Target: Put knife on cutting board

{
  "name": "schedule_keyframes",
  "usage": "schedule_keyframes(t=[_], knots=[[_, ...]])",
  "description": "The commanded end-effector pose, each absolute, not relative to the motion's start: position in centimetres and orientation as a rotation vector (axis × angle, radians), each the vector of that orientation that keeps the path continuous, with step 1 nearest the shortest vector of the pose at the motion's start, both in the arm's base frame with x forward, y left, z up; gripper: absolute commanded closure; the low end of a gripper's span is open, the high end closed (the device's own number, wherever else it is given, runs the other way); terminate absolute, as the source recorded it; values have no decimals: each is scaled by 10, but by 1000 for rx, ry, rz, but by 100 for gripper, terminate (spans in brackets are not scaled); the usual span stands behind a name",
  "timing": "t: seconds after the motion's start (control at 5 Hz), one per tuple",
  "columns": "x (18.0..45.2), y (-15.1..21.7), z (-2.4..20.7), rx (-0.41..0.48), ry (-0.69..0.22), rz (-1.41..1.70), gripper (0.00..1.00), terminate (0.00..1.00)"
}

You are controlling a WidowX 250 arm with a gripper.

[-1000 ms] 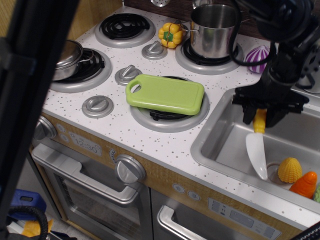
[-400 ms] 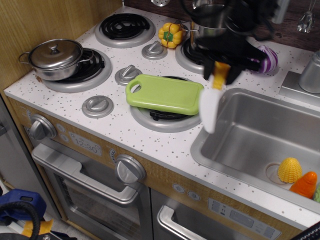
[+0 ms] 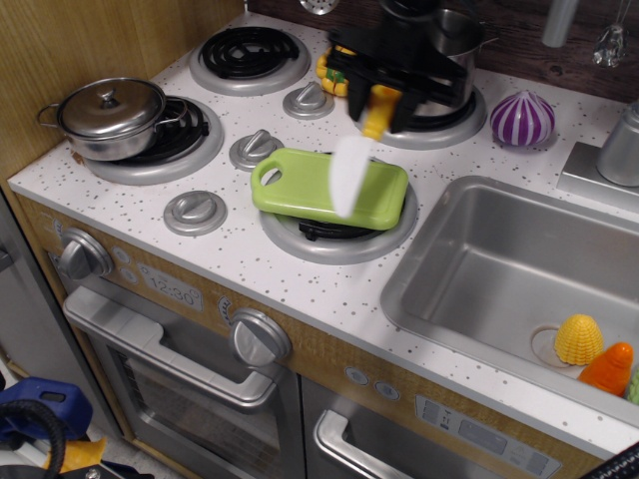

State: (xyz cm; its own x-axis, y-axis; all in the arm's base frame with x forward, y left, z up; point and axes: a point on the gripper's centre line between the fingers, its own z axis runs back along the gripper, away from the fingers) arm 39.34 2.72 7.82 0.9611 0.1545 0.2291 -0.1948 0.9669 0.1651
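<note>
My black gripper (image 3: 380, 100) is shut on the yellow-orange handle of the knife (image 3: 351, 165). The knife hangs blade down, its broad white blade in front of the light-green cutting board (image 3: 300, 186). The board lies flat on the front right burner of the toy stove, its handle hole to the left. Whether the blade tip touches the board cannot be told. The gripper is above the board's far right part and hides part of the pot behind it.
A lidded pot (image 3: 110, 115) sits on the front left burner. A yellow pepper toy (image 3: 332, 66) and a steel pot (image 3: 454, 40) are at the back. A purple striped toy (image 3: 525, 118) lies right of them. The sink (image 3: 499, 269) holds a yellow corn-like toy (image 3: 579, 337) and an orange carrot-like toy (image 3: 610, 367).
My gripper has carried the knife from over the sink leftward across the counter; it now hangs over the cutting board.
</note>
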Motion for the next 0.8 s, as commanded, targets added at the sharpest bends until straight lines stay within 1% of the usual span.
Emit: schedule_keyframes(t=[0.0,0.2,0.4,0.6], knots=[[387,60,87,147,-276,169,100,0],[385,69,66,65,-246,155,100,0],[386,67,53,22,-233,137,0,0],[389,60,48,-13,-228,128,0,0]])
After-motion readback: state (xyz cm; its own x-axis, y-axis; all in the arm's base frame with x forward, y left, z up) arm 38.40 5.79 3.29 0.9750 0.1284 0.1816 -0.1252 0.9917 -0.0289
